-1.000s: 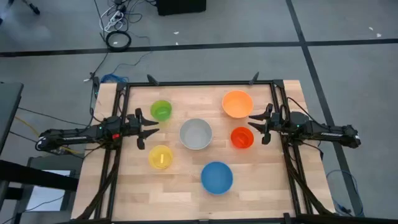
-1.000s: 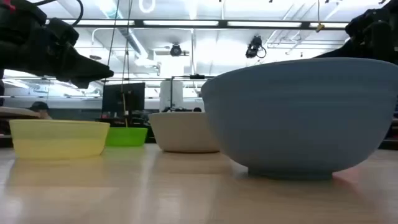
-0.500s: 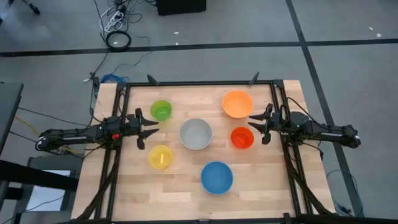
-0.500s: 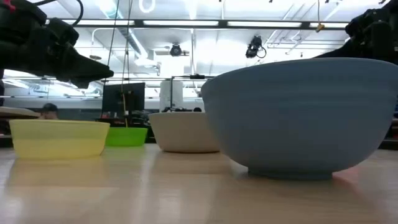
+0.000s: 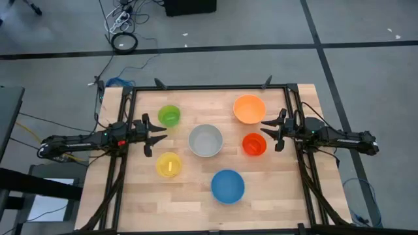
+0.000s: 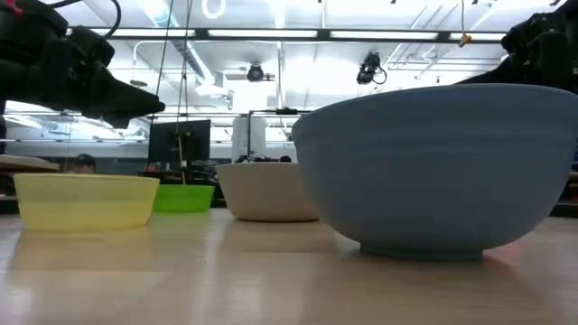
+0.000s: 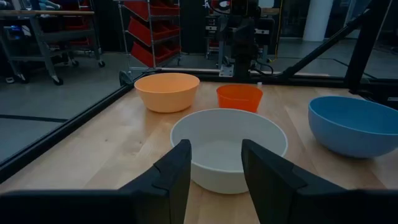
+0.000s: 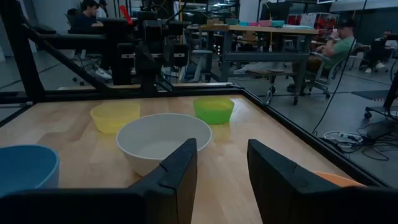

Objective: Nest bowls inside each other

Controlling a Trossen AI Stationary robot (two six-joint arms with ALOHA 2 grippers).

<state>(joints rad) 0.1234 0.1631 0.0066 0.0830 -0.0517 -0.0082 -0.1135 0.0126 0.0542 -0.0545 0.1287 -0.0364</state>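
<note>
Six bowls stand apart on their bases on the wooden table: grey [image 5: 206,140] in the middle, green [image 5: 169,115] far left, yellow [image 5: 168,164] near left, orange [image 5: 249,108] far right, red [image 5: 254,144] right of the grey one, blue [image 5: 228,186] near the front edge. My left gripper [image 5: 157,136] hovers open at the table's left side, between the green and yellow bowls, pointing at the grey bowl [image 7: 228,148]. My right gripper [image 5: 266,134] hovers open at the right side, between the orange and red bowls, facing the grey bowl [image 8: 163,141]. Neither touches anything.
A black frame [image 5: 209,87] runs around the table's far, left and right edges. Bare wood lies between the bowls and along the front edge. People sit in the room behind the table in the right wrist view.
</note>
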